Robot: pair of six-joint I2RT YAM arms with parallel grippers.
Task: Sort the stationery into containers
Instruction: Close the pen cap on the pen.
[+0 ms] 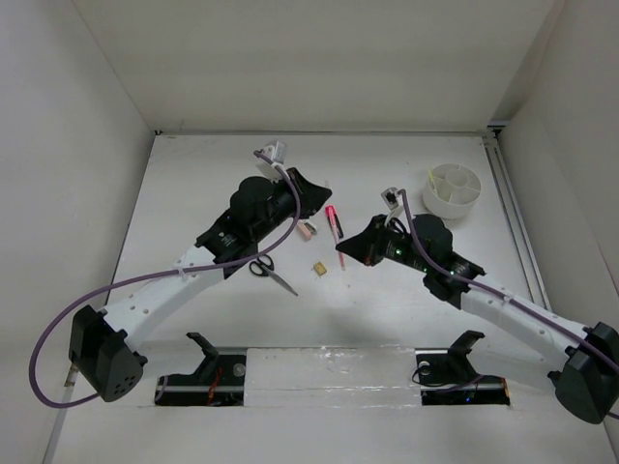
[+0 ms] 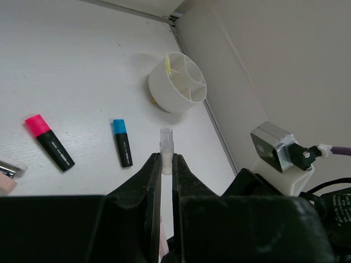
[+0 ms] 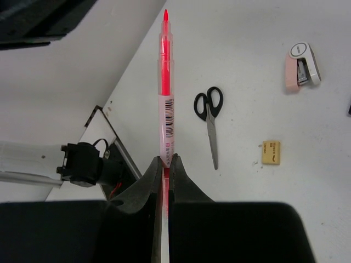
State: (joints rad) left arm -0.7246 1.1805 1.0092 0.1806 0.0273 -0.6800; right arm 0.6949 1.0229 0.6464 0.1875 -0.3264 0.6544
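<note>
While the right gripper clamps the pink pen and the left gripper a clear cap, capping seems due: align cap with tip, then container at two o'clock.

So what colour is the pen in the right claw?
The pen is bright pinkish-red; clearest in the right wrist view.

A thin pink pen clamped in right gripper; black-handled scissors flat on worktop; yellow pen inside round white divided container.
</note>
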